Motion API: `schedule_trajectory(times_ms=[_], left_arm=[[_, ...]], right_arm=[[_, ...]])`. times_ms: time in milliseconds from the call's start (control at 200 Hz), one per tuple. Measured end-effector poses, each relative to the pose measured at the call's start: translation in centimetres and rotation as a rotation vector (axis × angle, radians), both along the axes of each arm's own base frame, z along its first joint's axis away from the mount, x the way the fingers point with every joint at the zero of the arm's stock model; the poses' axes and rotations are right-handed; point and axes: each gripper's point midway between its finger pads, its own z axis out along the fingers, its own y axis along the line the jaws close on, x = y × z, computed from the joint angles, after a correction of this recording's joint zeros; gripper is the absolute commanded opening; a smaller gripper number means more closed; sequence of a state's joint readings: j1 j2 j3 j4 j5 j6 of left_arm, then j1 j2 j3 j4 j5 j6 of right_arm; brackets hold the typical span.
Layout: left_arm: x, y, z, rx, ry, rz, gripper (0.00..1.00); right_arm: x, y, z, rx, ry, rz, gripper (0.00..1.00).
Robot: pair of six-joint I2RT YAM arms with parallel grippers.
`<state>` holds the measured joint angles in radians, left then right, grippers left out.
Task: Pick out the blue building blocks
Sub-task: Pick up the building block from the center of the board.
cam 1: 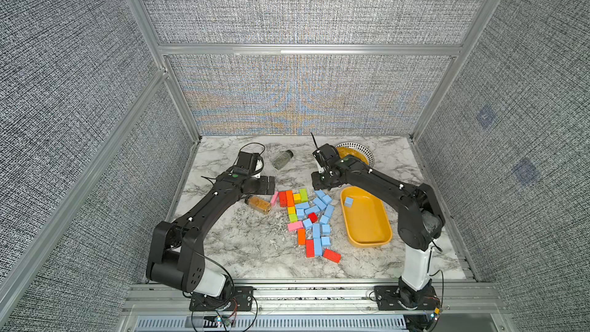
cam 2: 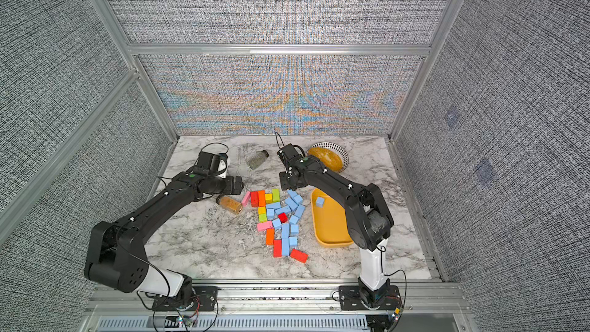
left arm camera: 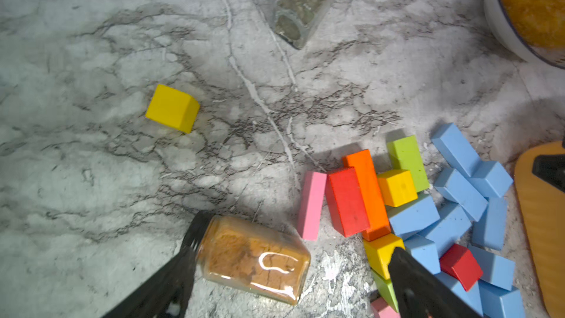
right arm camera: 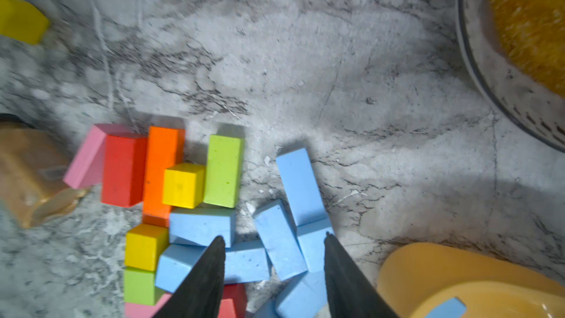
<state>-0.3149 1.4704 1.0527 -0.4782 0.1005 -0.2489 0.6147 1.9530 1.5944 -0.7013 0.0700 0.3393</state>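
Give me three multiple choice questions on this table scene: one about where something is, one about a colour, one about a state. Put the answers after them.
1. Where does the one blue block set apart from the pile lie?
A. in the yellow tray
B. in a cardboard box
C. on a wall shelf

2. What colour is the cube lying alone on the marble table in the left wrist view?
A. pink
B. yellow
C. green

3. How is the jar of orange powder placed?
A. standing upright
B. lying on its side
C. lifted off the table

Answers:
1. A, as the block sits inside the tray near its far end.
2. B, as every face that shows is plain yellow.
3. B, as its black cap points sideways and its glass side rests on the marble.
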Motion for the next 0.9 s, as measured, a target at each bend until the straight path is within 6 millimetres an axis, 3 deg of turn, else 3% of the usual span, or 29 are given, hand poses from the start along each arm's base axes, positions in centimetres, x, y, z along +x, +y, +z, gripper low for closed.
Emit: schedule_trajectory(times_ms=[130, 315, 606, 721, 896], left_arm=[[0.2, 0.4, 0.2, -0.019, -0.008, 0.022, 1.0], [0.5, 0.4, 0.4, -0.029, -0.017, 0.024, 1.0], [0.6, 0.1, 0.9, -0.043, -0.031, 0.015, 1.0], [0.6, 0.1, 0.9, -0.043, -0.03, 0.014, 1.0], [0.6, 0.1, 1.1, -0.044, -0.036, 0.007, 1.0]], right_arm=[[-0.2, -1.9, -2.1, -0.058, 0.063, 0.025, 0.55], [-1.3, -2.1, -4.4, -0.086, 0.139, 0.105, 0.55], [-2.3, -3.2, -6.0, -0.126, 0.186, 0.135, 0.54], [-2.8, -3.4, -6.6, -0.132, 0.204, 0.14, 0.46], [-3.0, -3.3, -7.0, -0.125, 0.216, 0.141, 0.46]])
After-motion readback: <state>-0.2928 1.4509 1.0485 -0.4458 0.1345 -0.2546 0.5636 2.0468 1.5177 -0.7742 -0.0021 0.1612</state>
